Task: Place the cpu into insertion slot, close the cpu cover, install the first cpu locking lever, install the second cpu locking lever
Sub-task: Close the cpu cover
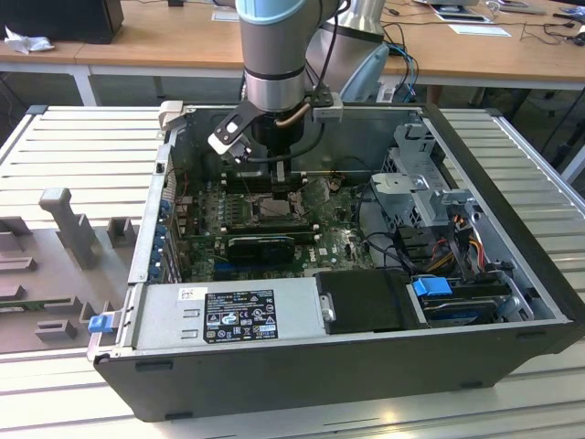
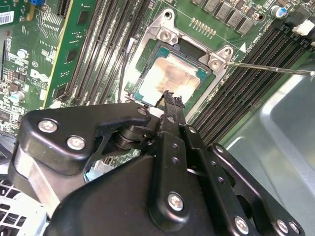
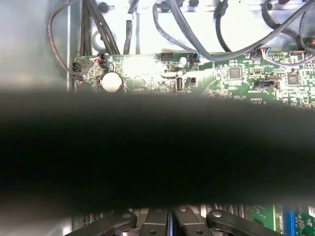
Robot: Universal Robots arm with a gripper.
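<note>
Silvery cpu cover [image 2: 165, 34], one, around one cpu [image 2: 172, 78]; one claw [image 2: 171, 98].

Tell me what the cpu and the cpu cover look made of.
cpu: probably a metal lid, matte pale silver-beige, with dull sheen and brownish smudges.
cpu cover: stamped sheet metal, likely steel, bright silvery-grey; it glints at its edges.
</note>
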